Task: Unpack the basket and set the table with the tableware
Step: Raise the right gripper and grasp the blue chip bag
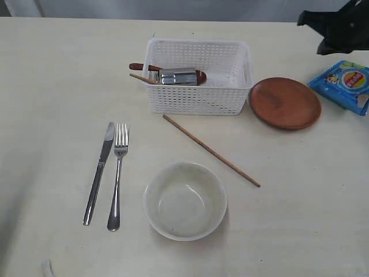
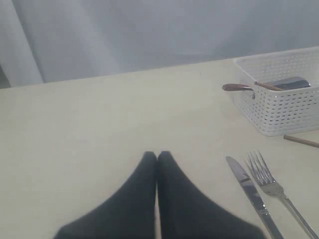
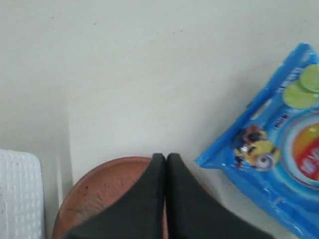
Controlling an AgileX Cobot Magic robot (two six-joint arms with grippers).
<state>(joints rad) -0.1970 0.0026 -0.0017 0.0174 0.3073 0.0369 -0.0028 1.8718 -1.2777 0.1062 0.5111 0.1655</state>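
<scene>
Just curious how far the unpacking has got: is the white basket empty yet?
No, the basket holds a steel cup, a reddish-brown spoon and a wooden chopstick.

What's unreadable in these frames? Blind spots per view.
- Exterior view: basket wall screens the cup, spoon and chopstick inside; how they rest is unclear.
- Right wrist view: the right tool covers the plate middle; touching or hovering, cannot tell.
- Exterior view: chips bag cut by the right edge.
- Left tool shows only in the left wrist view; its place on the table is unclear.
</scene>
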